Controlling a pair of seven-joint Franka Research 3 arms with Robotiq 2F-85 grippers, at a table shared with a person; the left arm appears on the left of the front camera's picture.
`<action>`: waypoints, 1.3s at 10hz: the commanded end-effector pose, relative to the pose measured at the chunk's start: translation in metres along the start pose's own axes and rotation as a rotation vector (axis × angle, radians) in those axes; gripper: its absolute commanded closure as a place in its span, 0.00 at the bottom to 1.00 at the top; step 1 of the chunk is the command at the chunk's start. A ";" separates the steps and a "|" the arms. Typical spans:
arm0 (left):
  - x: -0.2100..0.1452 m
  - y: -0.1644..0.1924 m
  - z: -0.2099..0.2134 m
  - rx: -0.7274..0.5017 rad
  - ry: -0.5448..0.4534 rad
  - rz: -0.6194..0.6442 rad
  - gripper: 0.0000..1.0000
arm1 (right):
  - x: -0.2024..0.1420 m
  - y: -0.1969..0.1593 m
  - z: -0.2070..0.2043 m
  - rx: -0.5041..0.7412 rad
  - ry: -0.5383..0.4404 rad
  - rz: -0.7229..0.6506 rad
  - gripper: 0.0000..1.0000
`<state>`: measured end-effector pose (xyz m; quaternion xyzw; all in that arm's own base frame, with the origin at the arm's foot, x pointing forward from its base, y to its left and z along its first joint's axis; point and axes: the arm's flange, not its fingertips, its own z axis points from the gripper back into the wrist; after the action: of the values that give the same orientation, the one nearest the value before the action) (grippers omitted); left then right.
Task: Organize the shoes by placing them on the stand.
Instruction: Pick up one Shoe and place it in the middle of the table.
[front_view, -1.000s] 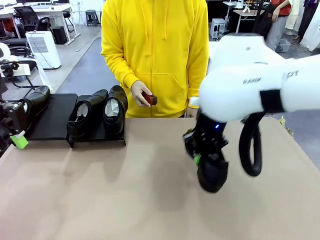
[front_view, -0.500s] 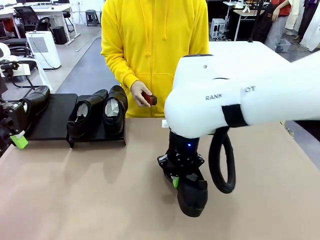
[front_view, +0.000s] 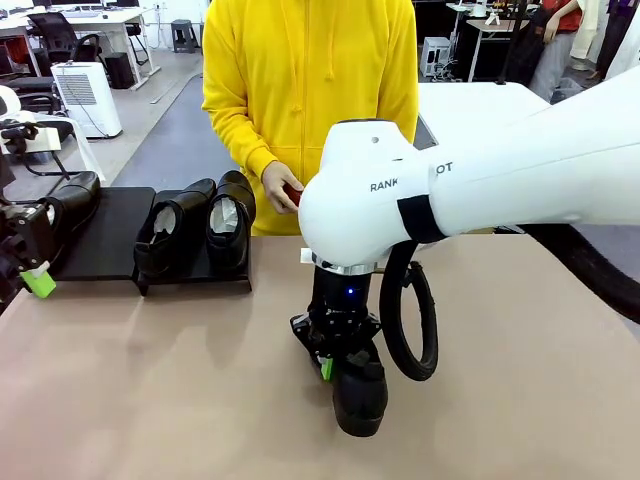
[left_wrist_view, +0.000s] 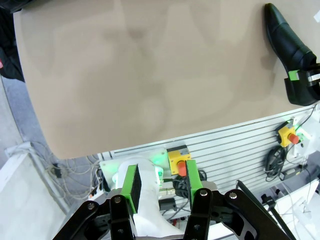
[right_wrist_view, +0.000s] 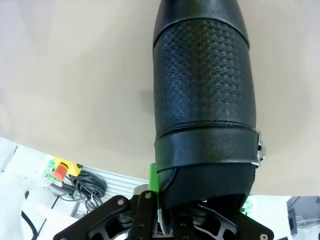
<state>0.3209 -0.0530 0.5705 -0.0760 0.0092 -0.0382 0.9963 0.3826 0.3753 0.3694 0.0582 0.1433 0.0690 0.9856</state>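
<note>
My right gripper (front_view: 335, 362) is shut on the heel end of a glossy black shoe (front_view: 360, 398), low over the brown table near its front middle. I cannot tell whether the sole touches the table. In the right wrist view the same shoe (right_wrist_view: 202, 95) stretches away from the right gripper (right_wrist_view: 200, 195). The stand (front_view: 115, 235) sits at the far left with three shoes on it: one (front_view: 72, 203) at its left end and a pair (front_view: 178, 232) (front_view: 230, 218) on its right panel. My left gripper (front_view: 35, 270) hovers by the stand's left front corner, open and empty (left_wrist_view: 160, 176).
A person in a yellow hoodie (front_view: 310, 90) stands at the far side, one hand (front_view: 278, 185) holding a small reddish object. The left wrist view looks along the table's front edge, with the held shoe (left_wrist_view: 286, 37) far off. Bare table (front_view: 150, 380) spreads between the stand and my right arm.
My right arm has carried the shoe leftward and toward the table's front edge. The left arm and the three shoes on the stand have stayed put.
</note>
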 end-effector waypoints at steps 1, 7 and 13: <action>0.000 0.001 -0.001 -0.013 -0.003 -0.009 0.50 | 0.001 0.008 0.006 0.035 0.046 -0.008 0.62; 0.000 0.001 -0.001 -0.013 -0.003 -0.009 0.50 | -0.030 -0.014 0.039 0.017 0.006 -0.002 0.00; 0.000 0.001 -0.001 -0.013 -0.003 -0.009 0.50 | -0.013 0.009 0.025 0.078 0.038 0.036 0.00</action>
<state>0.3209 -0.0529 0.5705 -0.0760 0.0092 -0.0383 0.9963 0.3756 0.3758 0.3934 0.0913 0.1708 0.0807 0.9777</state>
